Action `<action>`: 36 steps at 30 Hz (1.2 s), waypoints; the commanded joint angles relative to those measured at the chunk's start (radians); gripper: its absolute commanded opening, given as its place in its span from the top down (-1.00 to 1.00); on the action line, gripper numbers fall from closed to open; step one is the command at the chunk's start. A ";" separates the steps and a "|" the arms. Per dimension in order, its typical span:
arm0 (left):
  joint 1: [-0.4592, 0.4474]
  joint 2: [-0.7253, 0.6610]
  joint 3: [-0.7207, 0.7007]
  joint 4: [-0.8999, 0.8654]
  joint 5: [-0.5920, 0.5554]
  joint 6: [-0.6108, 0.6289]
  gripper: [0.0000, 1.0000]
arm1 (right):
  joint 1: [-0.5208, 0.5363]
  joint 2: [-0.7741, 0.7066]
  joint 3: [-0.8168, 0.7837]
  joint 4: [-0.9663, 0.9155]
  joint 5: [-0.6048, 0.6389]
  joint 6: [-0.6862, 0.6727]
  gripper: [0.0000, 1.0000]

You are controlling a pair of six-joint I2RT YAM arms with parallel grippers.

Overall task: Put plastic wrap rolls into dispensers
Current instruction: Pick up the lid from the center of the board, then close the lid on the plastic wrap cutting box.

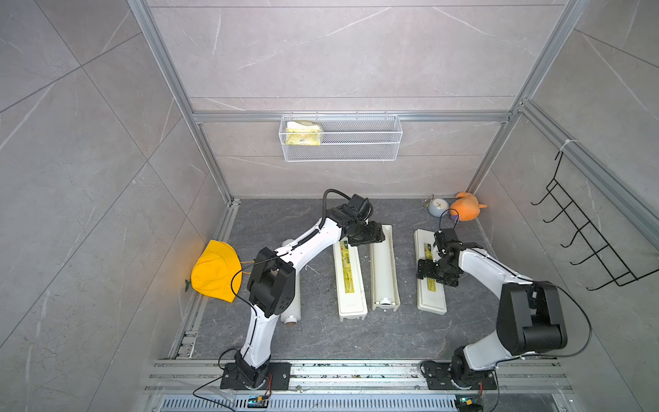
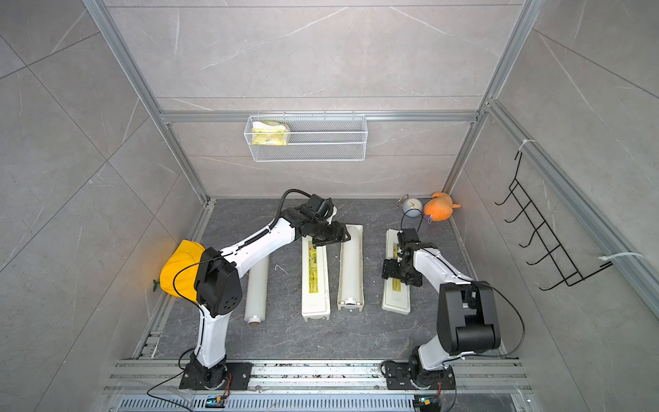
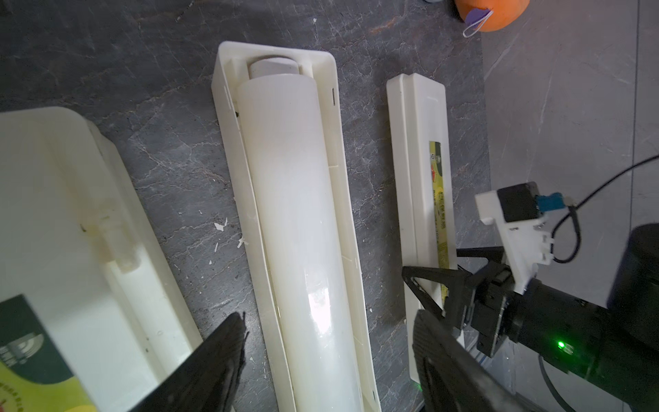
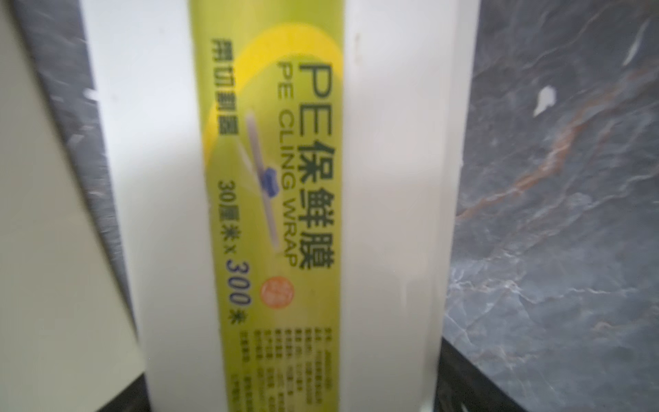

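1. Legibly, the loose dispenser lid's [image 3: 410, 160] label [image 4: 271, 199] reads "PE CLING WRAP".
2. All lie pointing at the back wall [image 1: 338, 178]: one roll [image 3: 285, 196] in the open dispenser [image 3: 335, 142], spare roll [image 2: 256, 289] on the surface [image 1: 321, 331].
3. Jaws spread: left claw [image 3: 330, 315] above that roll, right claw [image 3: 429, 259] astride the loose dispenser lid.

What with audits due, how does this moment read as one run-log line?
translucent-white plastic wrap roll seated in open cream dispenser; left tool open above it; right tool astride loose labelled dispenser lid; second roll on grey table
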 commanded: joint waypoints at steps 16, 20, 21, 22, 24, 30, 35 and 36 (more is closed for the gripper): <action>0.074 -0.184 -0.131 0.020 0.029 0.025 -0.51 | 0.400 0.056 0.299 -0.098 0.157 0.268 -0.87; 0.102 -0.233 -0.200 0.041 0.027 0.028 -0.51 | 0.485 0.117 0.339 -0.121 0.275 0.339 -0.87; 0.109 -0.242 -0.218 0.048 0.030 0.027 -0.51 | 0.503 0.127 0.342 -0.122 0.303 0.358 -0.87; 0.117 -0.255 -0.239 0.058 0.033 0.025 -0.51 | 0.516 0.134 0.339 -0.116 0.314 0.373 -0.87; 0.130 -0.273 -0.270 0.077 0.042 0.023 -0.51 | 0.539 0.151 0.332 -0.107 0.320 0.393 -0.87; 0.166 -0.300 -0.317 0.095 0.064 0.027 -0.51 | 0.594 0.212 0.324 -0.124 0.353 0.445 -0.88; 0.181 -0.316 -0.351 0.113 0.078 0.027 -0.51 | 0.597 0.241 0.324 -0.110 0.351 0.457 -0.94; 0.181 -0.319 -0.355 0.116 0.079 0.026 -0.51 | 0.597 0.248 0.331 -0.110 0.348 0.454 -0.97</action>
